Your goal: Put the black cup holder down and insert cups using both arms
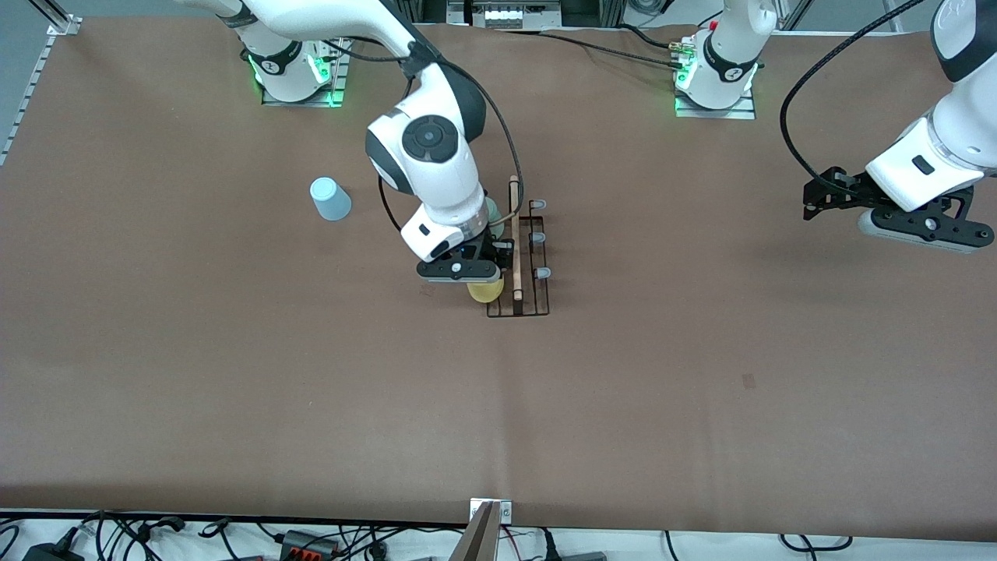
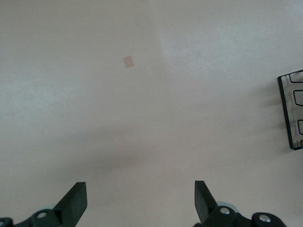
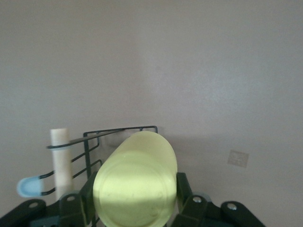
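The black cup holder (image 1: 537, 300) stands mid-table, with its wooden rod handle (image 1: 514, 234) on top and grey-tipped pegs (image 1: 543, 273). My right gripper (image 1: 481, 285) is shut on the yellow cup (image 1: 484, 291) at the holder's end nearer the front camera, on the side toward the right arm's end. In the right wrist view the fingers (image 3: 185, 189) flank the yellow cup (image 3: 135, 182) over the holder's wire (image 3: 120, 129). The pale green cup (image 1: 493, 209) shows on the holder, mostly hidden by the right wrist. The light blue cup (image 1: 330, 199) stands upside down on the table. My left gripper (image 1: 814, 200) (image 2: 140, 198) is open, empty and waiting.
A small square patch (image 1: 748, 380) marks the brown table nearer the front camera; it also shows in the left wrist view (image 2: 128, 61). The holder's edge (image 2: 289, 113) shows in that view. Cables and a bracket (image 1: 489, 518) lie along the table's front edge.
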Controlling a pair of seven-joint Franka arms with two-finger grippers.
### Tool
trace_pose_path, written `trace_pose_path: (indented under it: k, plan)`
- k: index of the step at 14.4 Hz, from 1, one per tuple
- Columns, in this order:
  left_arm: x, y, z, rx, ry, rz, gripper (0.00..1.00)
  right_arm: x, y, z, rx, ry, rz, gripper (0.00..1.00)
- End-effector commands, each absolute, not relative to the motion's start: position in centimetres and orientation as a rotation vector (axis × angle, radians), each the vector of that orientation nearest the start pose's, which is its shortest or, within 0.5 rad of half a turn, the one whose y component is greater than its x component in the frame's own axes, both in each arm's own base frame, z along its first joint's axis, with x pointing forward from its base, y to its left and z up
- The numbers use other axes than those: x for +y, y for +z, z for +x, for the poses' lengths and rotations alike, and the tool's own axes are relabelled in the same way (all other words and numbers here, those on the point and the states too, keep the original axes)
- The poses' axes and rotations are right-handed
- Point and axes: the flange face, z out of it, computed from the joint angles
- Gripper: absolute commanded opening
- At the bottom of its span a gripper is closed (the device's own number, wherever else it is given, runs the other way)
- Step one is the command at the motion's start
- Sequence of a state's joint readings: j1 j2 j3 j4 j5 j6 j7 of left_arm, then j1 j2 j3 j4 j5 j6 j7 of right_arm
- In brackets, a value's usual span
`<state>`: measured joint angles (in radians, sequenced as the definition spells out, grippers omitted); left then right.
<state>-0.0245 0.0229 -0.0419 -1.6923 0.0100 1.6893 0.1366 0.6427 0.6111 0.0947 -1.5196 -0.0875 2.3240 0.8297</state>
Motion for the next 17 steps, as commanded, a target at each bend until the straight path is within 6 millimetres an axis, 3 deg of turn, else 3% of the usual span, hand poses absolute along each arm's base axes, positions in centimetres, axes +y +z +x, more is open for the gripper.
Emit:
trace_pose_path:
  k: [1,2,4,6,8,11,14,17]
  plan:
    - [-3.9,57.0,56.9,0.357,0.023,-3.137,1.00,48.2,31.9,55.1,0.101,-0.258,-3.007,1.00]
    - [-3.9,57.0,56.9,0.360,0.013,-3.136,1.00,47.3,32.9,55.9,0.109,-0.277,-3.012,1.00]
    - [-3.8,57.0,56.9,0.355,0.013,-3.138,1.00,45.2,37.6,57.0,0.159,-0.321,-2.994,1.00]
    - [-3.7,57.0,56.9,0.352,0.013,-3.139,1.00,40.1,42.9,58.9,0.223,-0.330,-3.013,1.00]
    - [-3.7,57.1,56.9,0.352,0.011,-3.139,1.00,32.9,48.6,60.7,0.190,-0.334,-3.053,1.00]
    - [-3.7,57.1,56.9,0.352,0.011,-3.139,1.00,19.8,54.7,62.5,0.126,-0.287,-3.111,1.00]
    - [-3.7,57.1,56.9,0.352,0.011,-3.139,1.00,7.2,58.7,62.1,0.098,-0.191,-3.079,1.00]
    - [-3.7,57.1,56.9,0.352,0.011,-3.139,1.00,-1.8,61.4,60.0,0.109,-0.145,-3.122,1.00]
